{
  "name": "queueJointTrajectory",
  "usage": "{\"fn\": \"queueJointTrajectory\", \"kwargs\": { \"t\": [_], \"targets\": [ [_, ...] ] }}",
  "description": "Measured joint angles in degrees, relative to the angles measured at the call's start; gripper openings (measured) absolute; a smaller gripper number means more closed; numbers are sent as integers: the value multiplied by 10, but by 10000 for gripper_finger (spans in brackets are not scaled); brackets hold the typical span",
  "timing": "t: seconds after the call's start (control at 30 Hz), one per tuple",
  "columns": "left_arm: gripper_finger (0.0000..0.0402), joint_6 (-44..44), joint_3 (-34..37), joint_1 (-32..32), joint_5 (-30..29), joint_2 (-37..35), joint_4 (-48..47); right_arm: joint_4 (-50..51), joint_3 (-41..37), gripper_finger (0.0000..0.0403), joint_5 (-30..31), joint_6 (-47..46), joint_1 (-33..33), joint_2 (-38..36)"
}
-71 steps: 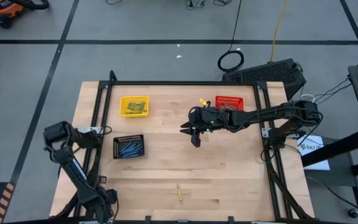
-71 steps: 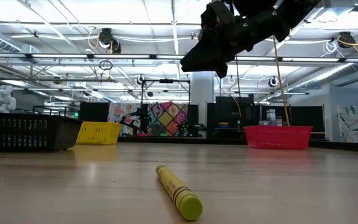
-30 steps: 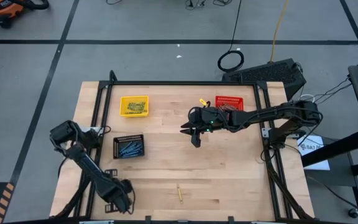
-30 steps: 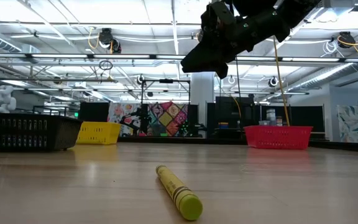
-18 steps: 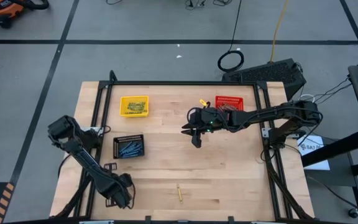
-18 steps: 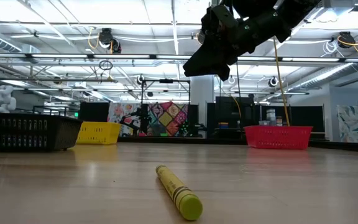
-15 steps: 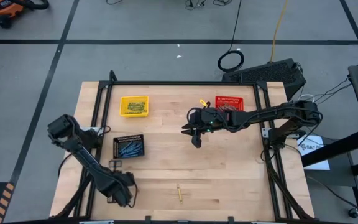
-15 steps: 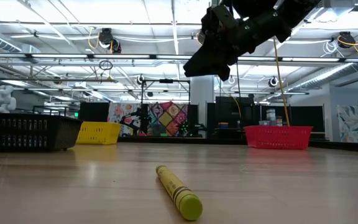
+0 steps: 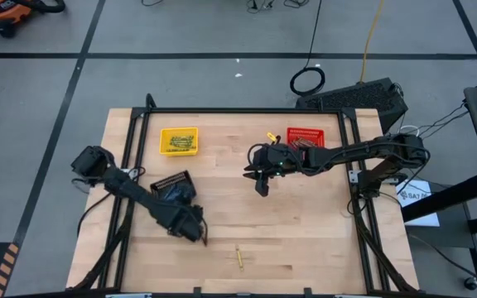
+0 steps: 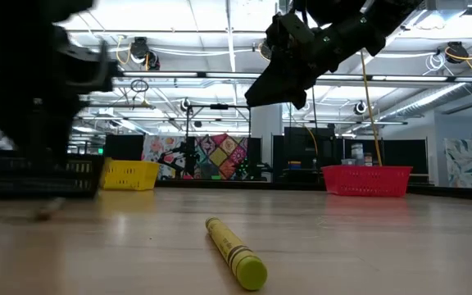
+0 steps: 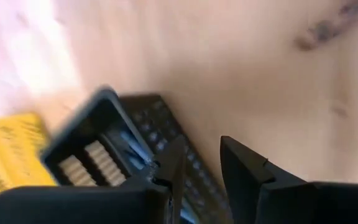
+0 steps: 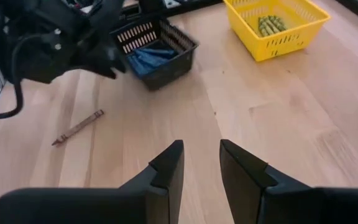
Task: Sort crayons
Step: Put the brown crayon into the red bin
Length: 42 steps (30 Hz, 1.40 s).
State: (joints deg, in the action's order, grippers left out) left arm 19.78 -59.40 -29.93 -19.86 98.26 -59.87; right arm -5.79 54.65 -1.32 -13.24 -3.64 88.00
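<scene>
Overhead cam looks straight down on the whole table (image 9: 305,240); low cam sits at tabletop level. Both catch the yellow basket (image 9: 178,140) (image 10: 129,174), wrist cams too.

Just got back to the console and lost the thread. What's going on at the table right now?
It is a crayon-sorting job, nearly done. The yellow mesh basket, black mesh basket and red mesh basket already hold crayons. One yellow crayon lies loose near the table's front edge, and the right wrist view shows a brown-red crayon on the wood. The left gripper reaches in beside the black basket, holding nothing. The right gripper hovers open and empty above mid-table.
</scene>
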Motion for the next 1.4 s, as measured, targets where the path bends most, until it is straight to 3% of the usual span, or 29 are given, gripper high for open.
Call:
{"fn": "queueJointTrajectory", "kwargs": {
  "t": [0.33, 0.57, 0.63, 0.8, 0.97, 1.17, 1.4],
  "targets": [
    [95, -92, -31, 27, -76, 0, 65, 55, 0, 91, 15, -91, -3, 0],
    [95, -159, -75, 38, -142, -1, 62, 46, 0, 91, 13, -82, -3, 0],
    [95, -173, -79, 47, -160, -10, 47, 27, 0, 91, 13, -38, -5, 0],
    [95, -256, -80, 94, -176, -48, 13, -29, 0, 91, 13, 1, -14, 0],
    [95, -315, -80, 166, -200, -117, 2, -1, 0, 91, 18, -105, -32, 0],
    [95, -263, -80, 216, -192, -193, -8, 77, 0, 112, 106, -112, -16, 0],
    [95, -217, -80, 221, -192, -242, -11, 131, 0, 136, 119, -215, 13, 0]
  ]
}}
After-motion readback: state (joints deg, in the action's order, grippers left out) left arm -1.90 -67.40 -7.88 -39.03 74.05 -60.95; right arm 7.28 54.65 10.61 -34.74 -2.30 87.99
